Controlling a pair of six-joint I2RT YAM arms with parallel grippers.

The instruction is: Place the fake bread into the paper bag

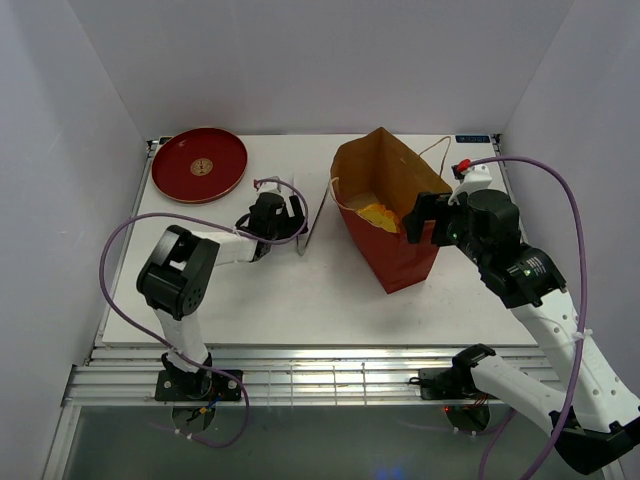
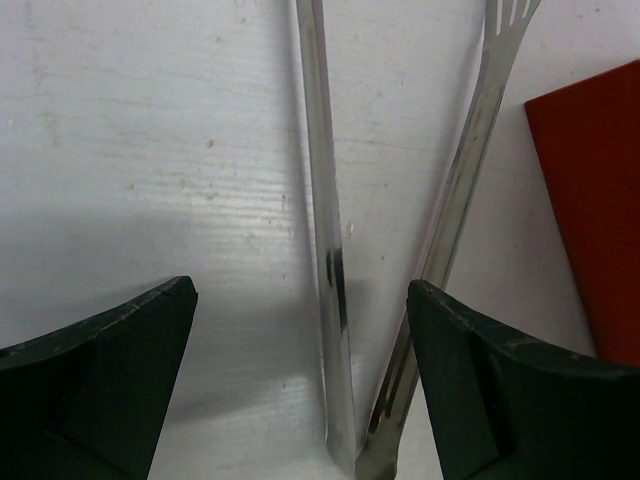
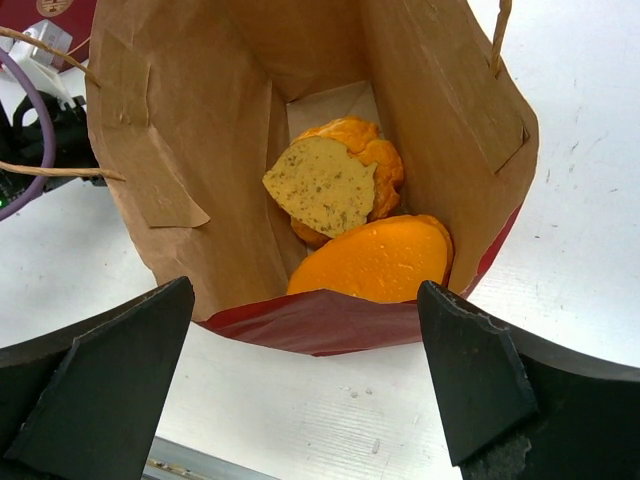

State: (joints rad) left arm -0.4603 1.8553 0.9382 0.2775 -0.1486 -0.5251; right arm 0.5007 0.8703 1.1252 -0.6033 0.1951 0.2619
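A white table carries a tall reddish-brown paper bag with thin pale string handles. The bag stands on the table's right half with its mouth open and its lighter brown inside showing. A round red plate sits at the far left corner, well apart from the bag.

The right gripper hangs at the bag's near rim, looking down into the mouth. Its dark fingers are spread wide with nothing between them. The left gripper is low over the table left of the bag, its fingers likewise parted and empty. A pair of long silver metal tongs lies on the table right at the left gripper.

Three pieces of fake bread lie at the bottom of the bag. A smooth golden-orange oval roll is nearest. A flat yellow-brown piece leans on an orange ridged bun behind it. No dark brown piece can be made out.
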